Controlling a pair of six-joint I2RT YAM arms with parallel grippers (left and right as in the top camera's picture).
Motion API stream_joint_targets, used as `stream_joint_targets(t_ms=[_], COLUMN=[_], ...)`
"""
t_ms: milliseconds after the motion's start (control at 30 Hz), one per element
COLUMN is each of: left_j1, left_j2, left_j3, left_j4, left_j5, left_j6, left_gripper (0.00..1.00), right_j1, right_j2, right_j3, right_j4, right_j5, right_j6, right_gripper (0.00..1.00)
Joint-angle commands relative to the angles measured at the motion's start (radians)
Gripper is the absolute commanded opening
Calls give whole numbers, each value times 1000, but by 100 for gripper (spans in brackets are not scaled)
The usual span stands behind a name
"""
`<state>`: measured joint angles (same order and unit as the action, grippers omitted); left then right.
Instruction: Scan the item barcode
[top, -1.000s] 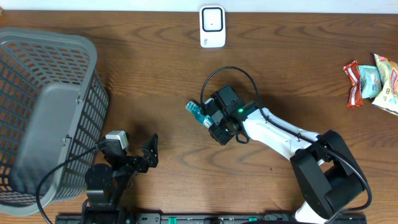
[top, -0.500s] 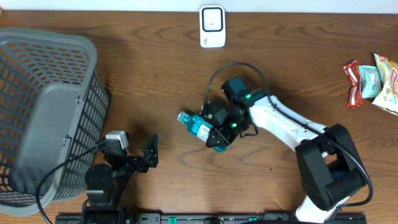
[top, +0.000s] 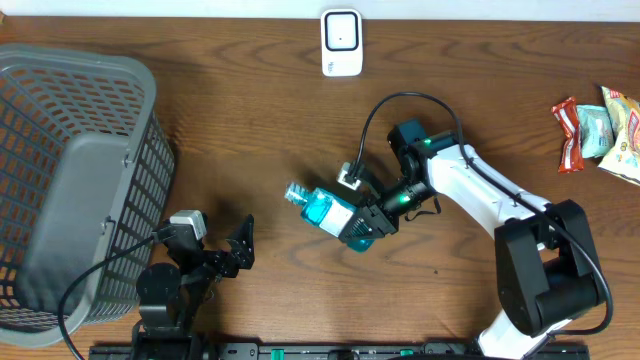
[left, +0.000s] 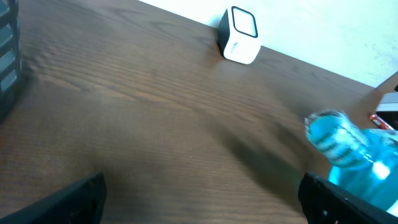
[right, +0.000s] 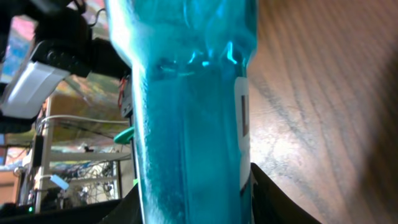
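The clear bottle of bright blue liquid (top: 328, 209) lies tilted above the middle of the brown wooden table (top: 250, 110), its capped neck pointing left toward the basket side and its base clamped in the right gripper (top: 368, 222), whose two dark fingers close on the bottle's lower body. In the right wrist view the bottle (right: 193, 106) fills the frame, with a narrow white label (right: 242, 115) running down its side and the wood grain behind it. In the left wrist view the same bottle (left: 351, 155) appears blurred at the right edge, cap end toward the camera. The white-and-black right arm (top: 480, 195) reaches in from the lower right, a black cable looping over its wrist. Well beyond the bottle, at the table's far edge, stands the small white boxy scanner (top: 341, 43), also seen in the left wrist view (left: 239, 43). The left gripper (top: 236, 250) rests near the front edge with its jaws spread wide and nothing between them. A large grey plastic mesh basket (top: 75, 180) occupies the left side. A few colourful snack packets (top: 600, 128) lie at the far right edge.
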<state>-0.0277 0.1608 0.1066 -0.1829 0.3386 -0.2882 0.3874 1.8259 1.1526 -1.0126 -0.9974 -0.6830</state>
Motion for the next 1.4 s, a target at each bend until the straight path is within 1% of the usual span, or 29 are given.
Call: stream_joint_targets(t_ms=[0, 100, 200, 267, 333, 400, 500, 600, 667, 933, 1000, 1033, 1100, 1167, 1233, 1367], left_j1=[5, 5, 5, 5, 5, 5, 5, 5, 5, 5, 5, 5, 5, 5, 5, 5], left_j2=[-4, -4, -4, -4, -4, -4, -4, -4, -4, -4, -4, -4, -4, -4, -4, -4], left_j3=[4, 4, 4, 4, 4, 4, 4, 4, 4, 4, 4, 4, 4, 4, 4, 4], left_j4=[0, 0, 0, 0, 0, 0, 0, 0, 0, 0, 0, 0, 0, 0, 0, 0], left_j5=[9, 9, 9, 9, 9, 9, 9, 9, 9, 9, 9, 9, 9, 9, 9, 9], left_j6=[-2, -2, -2, -2, -2, -2, -2, -2, -2, -2, -2, -2, -2, -2, -2, -2], left_gripper=[98, 98, 98, 98, 98, 98, 98, 98, 98, 98, 98, 98, 98, 98, 98, 98], right_j1=[-4, -4, 1, 1, 1, 1, 2, 2, 4, 7, 6, 6, 5, 5, 6, 14], right_j2=[-68, -95, -116, -119, -118, -118, -118, -118, -117, -71, -35, -18, 24, 77, 148, 307], right_j3=[26, 26, 26, 26, 26, 26, 26, 26, 26, 26, 27, 27, 42, 83, 160, 356], right_j4=[-42, -53, -40, -11, 49, 132, 296, 510, 629, 990, 1095, 1140, 1222, 1265, 1266, 1263], right_j5=[-108, -68, 31, 98, 168, 252, 408, 631, 750, 1169, 1239, 1257, 1288, 1313, 1339, 1448], right_j6=[-130, -134, -133, -129, -91, -24, 128, 290, 340, 334, 316, 306, 272, 237, 198, 137], right_gripper=[1, 1, 1, 1, 1, 1, 1, 1, 1, 1, 2, 5, 7, 10, 11, 6])
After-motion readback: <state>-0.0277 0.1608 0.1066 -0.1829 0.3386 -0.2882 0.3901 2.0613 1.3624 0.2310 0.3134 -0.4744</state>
